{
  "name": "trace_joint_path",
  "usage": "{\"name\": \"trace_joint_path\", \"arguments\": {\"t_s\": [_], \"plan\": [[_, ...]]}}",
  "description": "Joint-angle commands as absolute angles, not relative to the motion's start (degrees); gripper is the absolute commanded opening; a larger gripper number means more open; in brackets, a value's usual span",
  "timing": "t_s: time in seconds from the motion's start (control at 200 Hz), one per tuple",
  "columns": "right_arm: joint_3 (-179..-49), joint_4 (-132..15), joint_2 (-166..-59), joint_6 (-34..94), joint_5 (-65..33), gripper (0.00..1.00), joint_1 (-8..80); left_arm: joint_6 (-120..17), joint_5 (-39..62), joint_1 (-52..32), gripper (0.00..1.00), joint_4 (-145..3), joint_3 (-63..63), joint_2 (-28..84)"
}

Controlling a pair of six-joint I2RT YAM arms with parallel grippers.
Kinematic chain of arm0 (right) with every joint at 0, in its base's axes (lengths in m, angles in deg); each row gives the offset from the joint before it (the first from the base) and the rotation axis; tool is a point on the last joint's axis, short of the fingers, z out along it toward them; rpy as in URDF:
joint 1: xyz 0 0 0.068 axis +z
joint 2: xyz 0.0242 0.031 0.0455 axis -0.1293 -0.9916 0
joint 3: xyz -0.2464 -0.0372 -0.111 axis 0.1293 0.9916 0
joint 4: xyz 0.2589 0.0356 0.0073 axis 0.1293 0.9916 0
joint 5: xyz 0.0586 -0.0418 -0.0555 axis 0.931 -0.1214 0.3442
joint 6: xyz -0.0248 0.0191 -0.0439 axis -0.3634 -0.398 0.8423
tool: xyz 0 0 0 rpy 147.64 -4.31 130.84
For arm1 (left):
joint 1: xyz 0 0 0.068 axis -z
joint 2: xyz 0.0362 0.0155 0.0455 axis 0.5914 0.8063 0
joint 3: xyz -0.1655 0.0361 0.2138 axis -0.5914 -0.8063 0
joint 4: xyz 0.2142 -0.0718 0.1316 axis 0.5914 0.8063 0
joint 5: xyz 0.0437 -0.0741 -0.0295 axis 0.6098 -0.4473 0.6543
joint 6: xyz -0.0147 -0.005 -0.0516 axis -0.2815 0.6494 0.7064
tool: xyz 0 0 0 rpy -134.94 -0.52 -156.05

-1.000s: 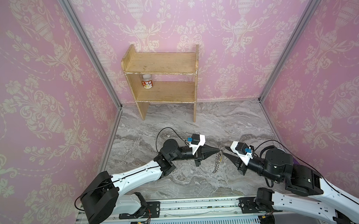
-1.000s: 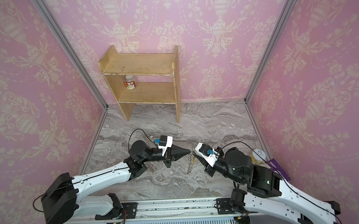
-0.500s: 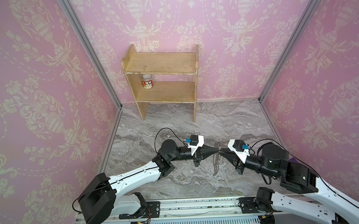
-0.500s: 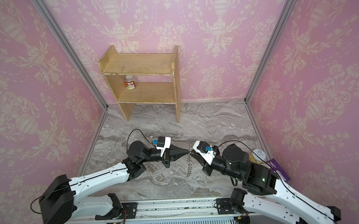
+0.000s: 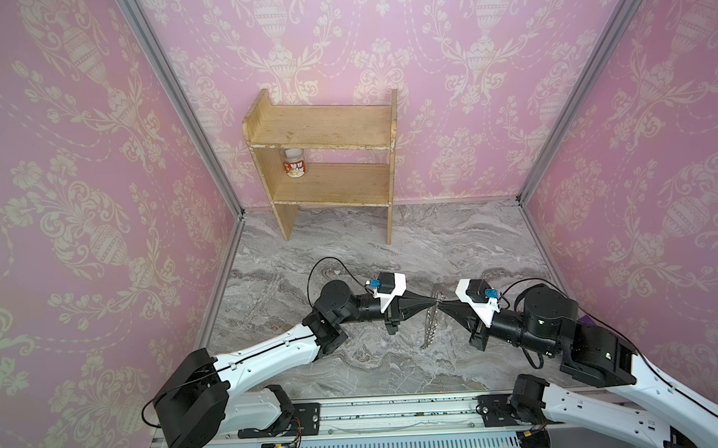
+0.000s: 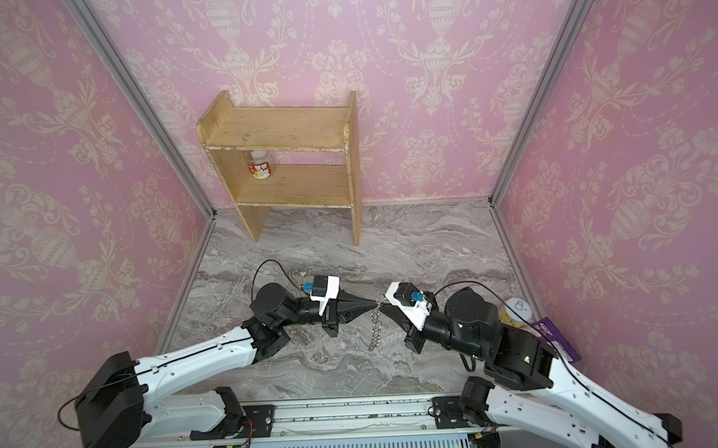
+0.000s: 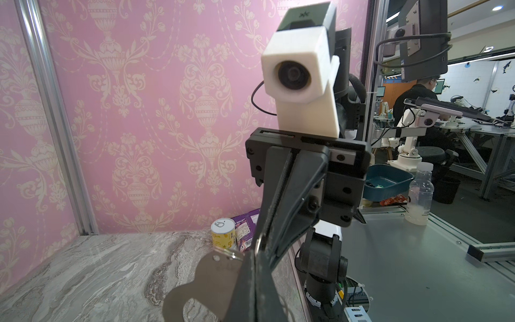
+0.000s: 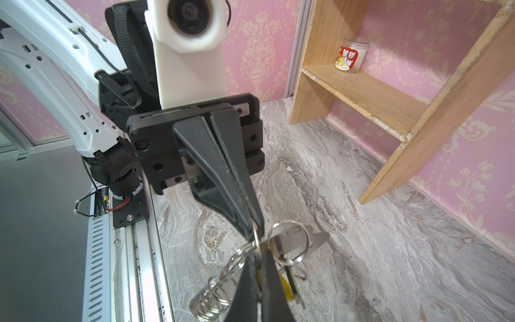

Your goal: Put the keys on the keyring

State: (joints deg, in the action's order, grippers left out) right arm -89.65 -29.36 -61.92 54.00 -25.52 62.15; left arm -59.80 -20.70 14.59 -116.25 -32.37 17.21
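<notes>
Above the marble floor point(image 5: 355, 366), near the front middle, the left gripper point(image 5: 432, 301) and the right gripper point(image 5: 443, 303) are meeting tip to tip. The keyring point(image 5: 430, 328) is hanging down from between them. In the right wrist view, the left gripper's jaws are lying almost together, nipping the keyring's metal. The right gripper is clenching tight on the same bunch. A yellow key point(image 8: 287, 287) is dangling just behind its finger, but I cannot tell whether it is threaded.

Keyring point(image 5: 430, 326) between left claw point(image 5: 435, 301) and right claw point(image 5: 443, 305), shelf point(image 5: 324, 129) behind
</notes>
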Motion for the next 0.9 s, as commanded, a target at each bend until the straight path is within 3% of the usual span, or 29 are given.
{"name": "trace_joint_path", "arguments": {"t_s": [0.0, 0.155, 0.335, 0.891], "plan": [[-93.4, -22.9, -64.4, 57.3, -26.2, 0.0, 61.7, -61.5, -20.7, 15.2, 0.23, -107.8, -32.3, 13.5], [-99.0, -12.7, -69.4, 61.1, -25.6, 0.0, 61.6, -68.6, -20.5, 15.2, 0.4, -86.5, -26.8, 8.9], [-101.7, -10.4, -71.5, 62.6, -23.7, 0.0, 61.1, -74.4, -21.6, 15.2, 0.47, -73.0, -21.6, 9.0], [-102.9, -12.0, -73.3, 61.7, -20.4, 0.0, 61.0, -75.2, -18.6, 15.4, 0.34, -76.7, -19.9, 12.5]]}}
